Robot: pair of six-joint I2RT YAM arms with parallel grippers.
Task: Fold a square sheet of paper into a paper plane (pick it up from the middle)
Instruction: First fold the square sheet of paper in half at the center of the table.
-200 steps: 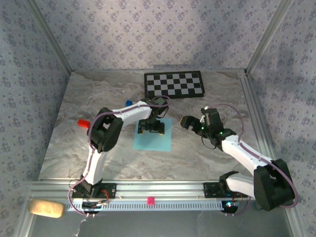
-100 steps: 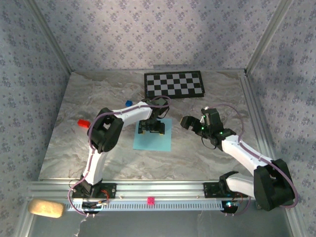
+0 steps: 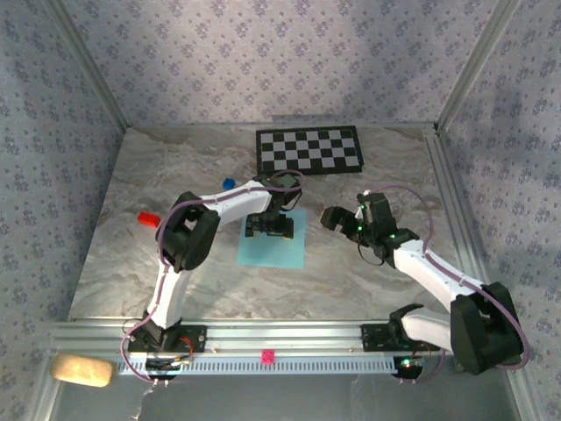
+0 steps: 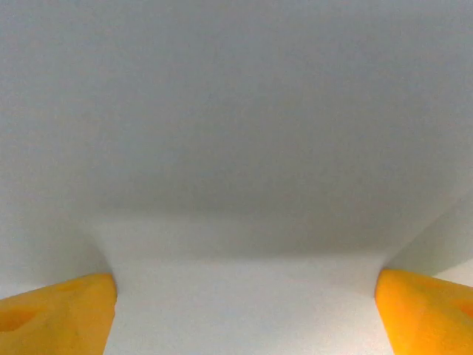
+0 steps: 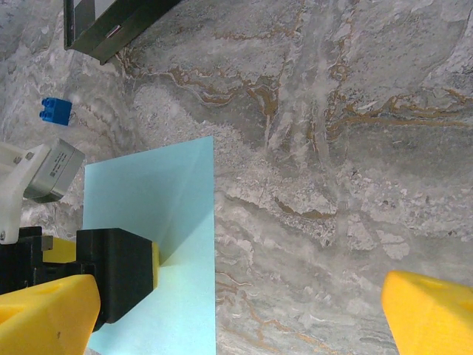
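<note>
The sheet (image 3: 272, 253) lies flat and square on the table (image 3: 131, 263), about midway between the two arms and just nearer to me than the board (image 3: 308, 149), which it does not touch. I see no crease, lifted corner or fold in it from above, and in the right wrist view the sheet (image 5: 177, 222) looks just as plain, its edge straight against the marble. So I judge the task barely begun: no fold is made, the paper is not picked up, and all the folding is left. The left gripper (image 3: 269, 228) hangs low over the far half of the sheet, and its jaws are spread wide. In its own camera the sheet (image 4: 236, 148) is very close, the left gripper (image 4: 244, 296) straddles bare paper, and nothing sits between the yellow fingertips (image 4: 59, 314). I cannot tell whether they touch the paper. The right gripper (image 3: 335, 217) waits to the right of the sheet, apart from it and over bare table. In its own view the right gripper (image 5: 236, 318) is spread wide too and empty. A small blue cube (image 3: 228, 184) sits beyond the sheet's far left corner, clear of the work.
</note>
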